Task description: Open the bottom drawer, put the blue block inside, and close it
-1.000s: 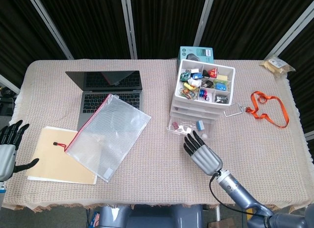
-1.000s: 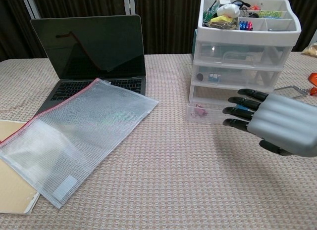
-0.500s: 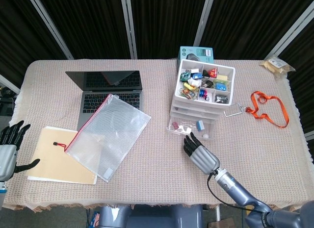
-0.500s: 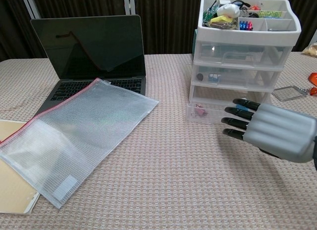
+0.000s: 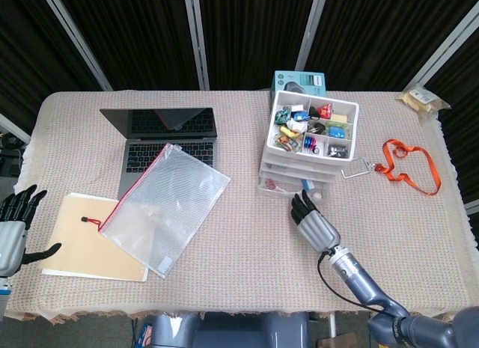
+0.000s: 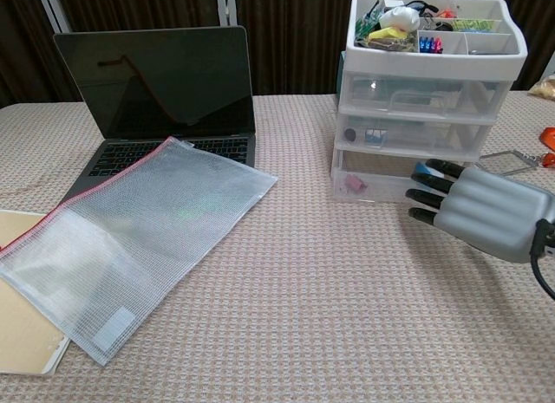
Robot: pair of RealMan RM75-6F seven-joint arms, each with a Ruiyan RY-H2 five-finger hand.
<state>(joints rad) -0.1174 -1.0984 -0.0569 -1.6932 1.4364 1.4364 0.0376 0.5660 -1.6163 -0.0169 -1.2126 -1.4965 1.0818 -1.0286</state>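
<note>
The white three-drawer unit (image 5: 308, 165) (image 6: 416, 108) stands right of centre with a tray of small items on top. Its clear bottom drawer (image 5: 278, 186) (image 6: 375, 183) still sticks out past the drawers above. The blue block (image 5: 304, 184) (image 6: 421, 169) shows inside it, beside pink bits. My right hand (image 5: 314, 219) (image 6: 479, 212) lies flat with fingers stretched out, fingertips (image 6: 425, 195) against the drawer front, holding nothing. At the table's left edge my left hand (image 5: 12, 227) hangs with fingers spread and holds nothing; the chest view does not show it.
A laptop (image 5: 160, 135) (image 6: 156, 91) stands open at the left. A mesh zip pouch (image 5: 166, 206) (image 6: 130, 238) overlaps a manila folder (image 5: 82, 243). An orange lanyard (image 5: 408, 167) and a clear badge holder lie right of the unit, a teal box (image 5: 299, 81) behind it.
The bottom drawer has slid partway back into the unit, pushed by my right hand, which moved forward toward the unit. The left hand has barely moved.
</note>
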